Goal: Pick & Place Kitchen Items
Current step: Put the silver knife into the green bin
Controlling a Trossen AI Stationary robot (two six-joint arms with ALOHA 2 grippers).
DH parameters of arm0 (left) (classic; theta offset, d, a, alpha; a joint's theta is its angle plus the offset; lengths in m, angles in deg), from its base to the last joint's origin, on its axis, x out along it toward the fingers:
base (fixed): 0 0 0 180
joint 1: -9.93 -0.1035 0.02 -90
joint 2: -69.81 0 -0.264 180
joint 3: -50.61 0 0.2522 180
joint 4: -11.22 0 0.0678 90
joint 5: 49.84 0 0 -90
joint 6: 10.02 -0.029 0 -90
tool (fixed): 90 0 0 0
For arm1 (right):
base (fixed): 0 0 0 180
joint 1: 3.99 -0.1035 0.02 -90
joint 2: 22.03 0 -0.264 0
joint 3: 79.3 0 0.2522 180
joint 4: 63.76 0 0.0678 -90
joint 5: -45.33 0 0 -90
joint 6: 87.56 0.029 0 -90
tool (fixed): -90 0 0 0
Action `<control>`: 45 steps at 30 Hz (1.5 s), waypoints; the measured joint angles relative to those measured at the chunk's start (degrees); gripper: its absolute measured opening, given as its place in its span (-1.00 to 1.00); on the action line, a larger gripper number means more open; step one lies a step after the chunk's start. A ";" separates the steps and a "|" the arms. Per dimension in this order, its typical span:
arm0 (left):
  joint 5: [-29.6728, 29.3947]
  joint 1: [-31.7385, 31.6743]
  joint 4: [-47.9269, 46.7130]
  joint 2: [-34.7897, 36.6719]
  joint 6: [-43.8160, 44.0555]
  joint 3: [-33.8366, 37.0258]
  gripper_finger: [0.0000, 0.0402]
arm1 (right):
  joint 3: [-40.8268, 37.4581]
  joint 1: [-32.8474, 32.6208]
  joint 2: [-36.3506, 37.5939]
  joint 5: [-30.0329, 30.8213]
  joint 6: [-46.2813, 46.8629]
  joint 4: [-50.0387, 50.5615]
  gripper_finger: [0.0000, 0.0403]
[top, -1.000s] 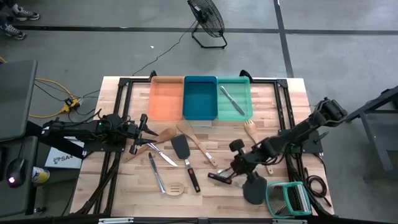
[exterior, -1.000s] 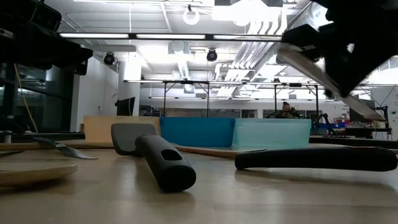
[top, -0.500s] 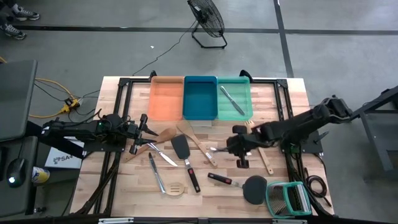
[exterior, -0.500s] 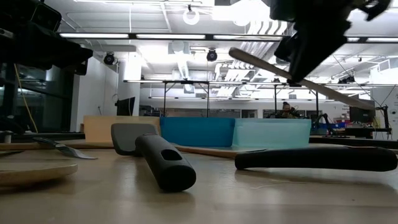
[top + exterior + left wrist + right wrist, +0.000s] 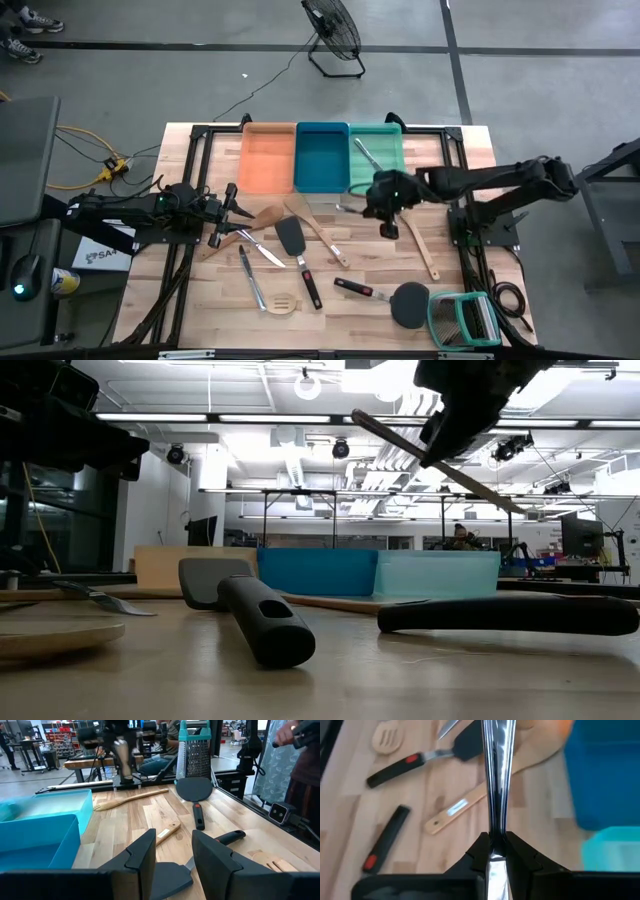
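My right gripper (image 5: 367, 200) hovers just in front of the teal tray's (image 5: 392, 140) near edge, shut on a slim silver utensil (image 5: 495, 775), which shows as a slanted bar (image 5: 440, 460) in the low view. A silver knife (image 5: 374, 161) lies in the teal tray. Wooden spoons and spatulas (image 5: 314, 225), black spatulas (image 5: 291, 238) and silver cutlery (image 5: 251, 276) lie flat on the table's middle. My left gripper (image 5: 170, 852) rests open at the table's left (image 5: 228, 210), touching nothing. My right gripper pinches the silver utensil near its middle between its two fingers (image 5: 476, 852). The fingers come from the table's right, and the utensil lies across them, sticking out on both sides. It is lifted clear of the table and tilted in the low view.
Orange (image 5: 268, 158), blue (image 5: 321, 157) and teal trays stand side by side at the far edge. A green-framed grater (image 5: 462, 320) and a round black spatula (image 5: 408, 304) sit at the near right corner. A wooden slotted spatula (image 5: 417, 238) lies below the right arm.
My right gripper has carried the silver utensil from the near right part of the table toward the far edge, up to the teal tray's near edge, rising as it went. The utensil has stayed clear of the table and turned about with the wrist.
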 joint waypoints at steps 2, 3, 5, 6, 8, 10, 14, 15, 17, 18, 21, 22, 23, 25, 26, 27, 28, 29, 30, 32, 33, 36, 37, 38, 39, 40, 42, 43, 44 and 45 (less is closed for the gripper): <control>0.00 0.02 0.00 0.00 0.02 -0.02 -0.38 | 0.00 2.27 0.87 0.08 -0.99 -0.17 -0.85; 0.00 0.02 0.00 0.00 0.02 -0.02 -0.38 | 0.00 3.46 1.24 0.10 -1.20 -0.36 -0.85; 0.00 0.00 0.00 0.00 0.01 0.00 -0.38 | 0.00 5.97 1.73 0.18 -1.83 -0.51 -0.85; 0.00 0.01 0.00 0.00 0.02 -0.01 -0.38 | 0.00 7.17 1.75 0.26 -1.90 -0.53 -0.85; 0.00 0.00 0.00 0.00 0.00 -0.01 -0.38 | 0.00 9.87 1.75 0.31 -1.99 -0.68 -0.85; 0.00 0.02 0.00 0.00 0.02 0.00 -0.38 | 0.00 12.52 1.75 0.31 -1.99 -0.64 -0.85; 0.00 0.00 0.00 0.00 0.02 -0.02 -0.38 | 0.00 17.98 1.75 0.34 -1.99 -0.67 -0.85; 0.00 0.01 0.00 0.00 0.02 0.00 -0.38 | 0.00 19.37 1.75 0.32 -1.99 -0.67 -0.85; 0.00 0.02 0.00 0.00 0.02 -0.02 -0.38 | 0.00 22.27 1.75 0.30 -1.99 -0.67 -0.85; 0.00 0.01 0.00 0.00 0.02 0.00 -0.38 | 0.00 23.78 1.75 0.32 -1.99 -0.67 -0.85; 0.00 0.00 0.00 0.00 0.00 0.00 -0.38 | 0.00 27.48 1.10 0.63 -0.93 -1.21 -0.85; 0.00 0.01 0.00 0.00 0.01 -0.02 -0.38 | 0.00 28.57 0.64 0.90 -0.06 -1.89 -0.85; 0.00 0.01 0.00 0.00 0.02 -0.02 -0.38 | 0.00 29.55 0.07 1.12 1.05 -2.51 -0.85; 0.00 0.00 0.00 0.00 0.00 -0.02 -0.38 | 0.00 31.11 -1.33 1.79 3.93 -3.80 -0.85; 0.00 0.01 0.00 0.00 0.01 -0.02 -0.38 | 0.00 31.86 -2.10 2.03 5.49 -4.50 -0.85; 0.00 0.01 0.00 0.00 0.00 -0.01 -0.38 | 0.00 32.52 -2.90 2.06 6.90 -5.19 -0.85; 0.00 0.00 0.00 0.00 0.00 -0.01 -0.38 | 0.00 33.15 -3.66 2.06 8.25 -5.81 -0.85; 0.00 0.01 0.00 0.00 0.02 0.00 -0.38 | 0.00 33.71 -4.38 2.09 9.68 -6.11 -0.85; 0.00 0.00 0.00 0.00 0.02 -0.01 -0.38 | 0.00 34.22 -5.14 2.16 11.05 -6.41 -0.85; 0.00 0.02 0.00 0.00 0.02 -0.01 -0.38 | 0.00 35.01 -6.50 2.56 13.41 -6.86 -0.85; 0.00 0.00 0.00 0.00 0.01 -0.01 -0.38 | 0.00 35.36 -7.18 2.54 14.32 -7.03 -0.85; 0.00 0.02 0.00 0.00 0.01 -0.01 -0.38 | 0.55 36.61 -9.33 2.65 15.70 -6.89 -0.85; 0.00 0.01 0.00 0.00 0.01 -0.01 -0.38 | 0.92 37.03 -10.09 3.02 15.69 -6.89 -0.85; 0.00 0.01 0.00 0.00 0.02 -0.02 -0.38 | 1.25 37.46 -10.92 3.39 15.66 -6.96 -0.85; 0.00 0.02 0.00 0.00 0.02 0.00 -0.38 | 1.70 37.90 -11.80 3.80 15.66 -6.88 -0.85; 0.00 0.00 0.00 0.00 0.01 0.00 -0.38 | 2.16 38.38 -12.76 4.31 15.65 -6.89 -0.85; 0.00 0.01 0.00 0.00 0.02 0.00 -0.38 | 3.01 39.26 -14.63 4.89 15.65 -6.84 -0.85; 0.00 0.00 0.00 0.00 0.00 0.00 -0.38 | 3.42 39.67 -15.65 5.07 15.65 -6.67 -0.85; 0.00 0.02 0.00 0.00 0.02 -0.02 -0.38 | 3.77 40.03 -16.74 5.07 15.65 -6.68 -0.85; 0.00 0.01 0.00 0.00 0.01 -0.01 -0.38 | 4.04 40.33 -17.76 5.06 15.65 -6.70 -0.85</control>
